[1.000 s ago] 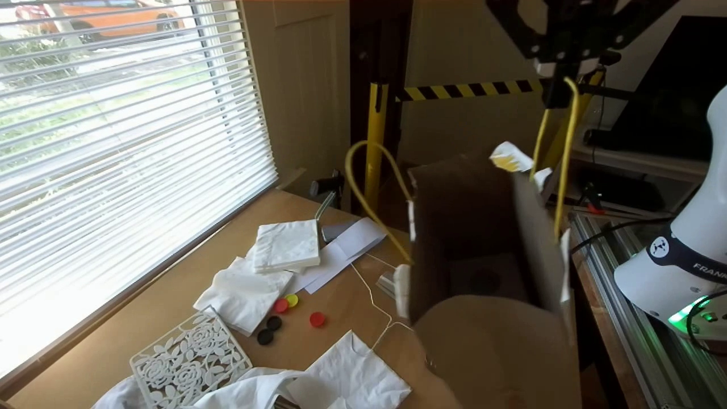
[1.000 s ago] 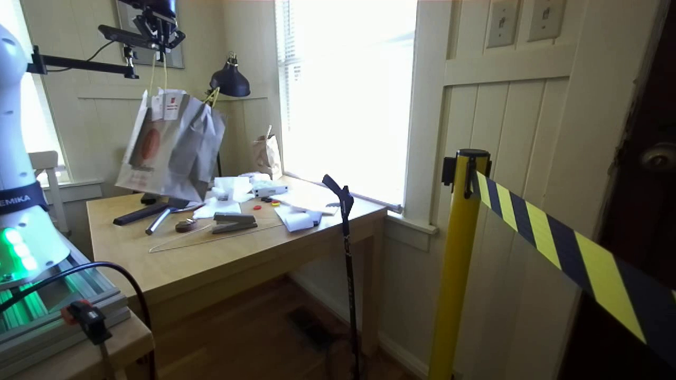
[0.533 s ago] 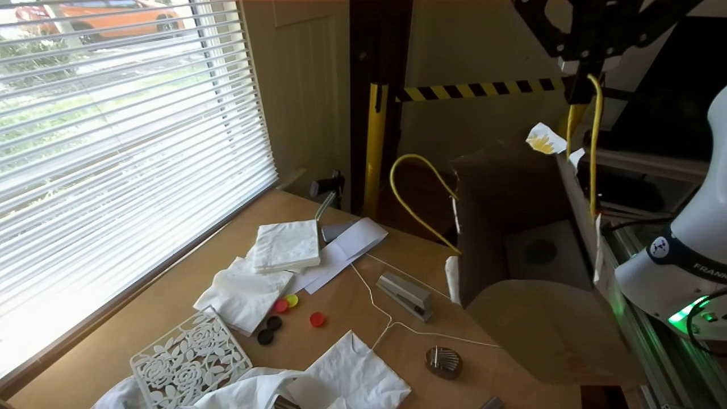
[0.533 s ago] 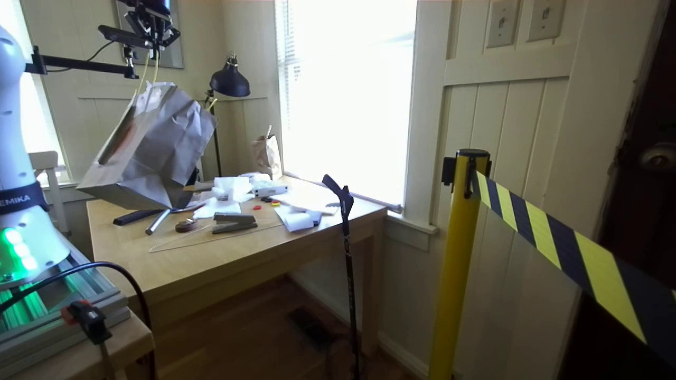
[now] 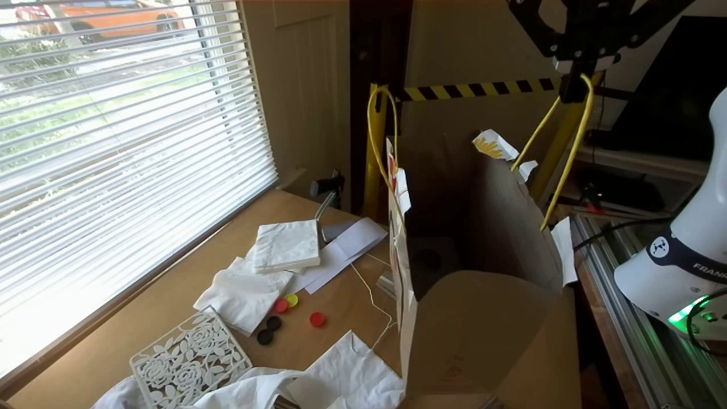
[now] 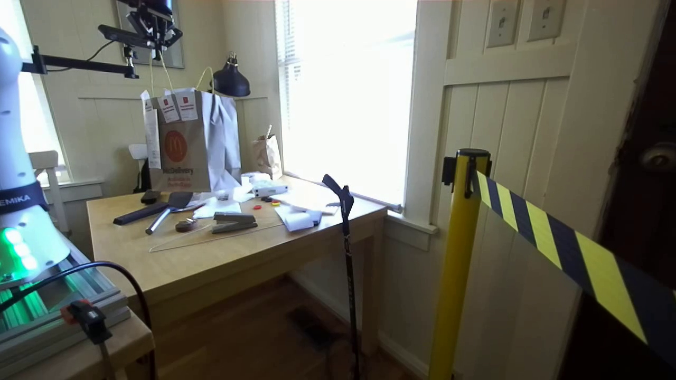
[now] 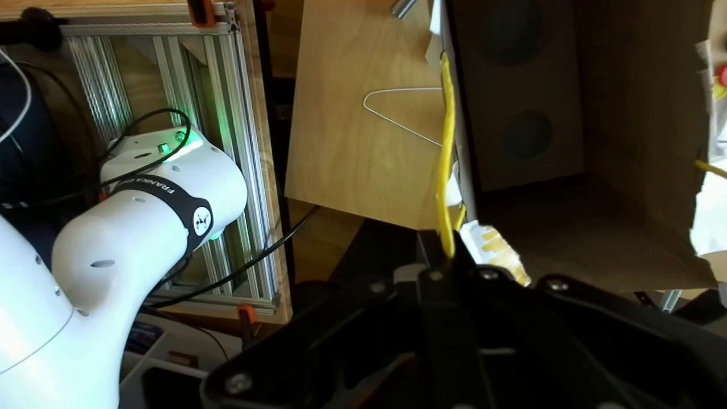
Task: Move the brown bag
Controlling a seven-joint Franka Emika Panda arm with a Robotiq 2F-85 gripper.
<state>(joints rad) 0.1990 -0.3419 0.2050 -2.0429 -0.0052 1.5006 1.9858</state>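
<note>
The brown bag [image 5: 483, 329] hangs nearly upright by one yellow loop handle [image 5: 573, 150]. Its red logo and white labels show in an exterior view [image 6: 182, 142]. My gripper [image 5: 576, 91] is above the bag, its fingers shut on that handle; this also shows in the wrist view, where the gripper [image 7: 446, 244] pinches the handle [image 7: 446, 159]. The bag's other handle [image 5: 370, 125] stands free. The bag is open at the top, and its inside [image 7: 636, 113] shows at right in the wrist view. I cannot tell whether its bottom touches the table [image 6: 211, 269].
On the table lie white cloths [image 5: 244, 289], a stapler [image 6: 232, 222], a small round brown object [image 6: 185, 226], bottle caps and a white lattice [image 5: 190, 360]. A smaller paper bag [image 6: 266, 155] and a lamp [image 6: 230, 79] stand behind. The robot base [image 7: 170, 170] is nearby.
The bag swung tilted towards the robot base, then back towards the window, and now hangs nearly upright. My gripper shifted slightly, still holding the handle.
</note>
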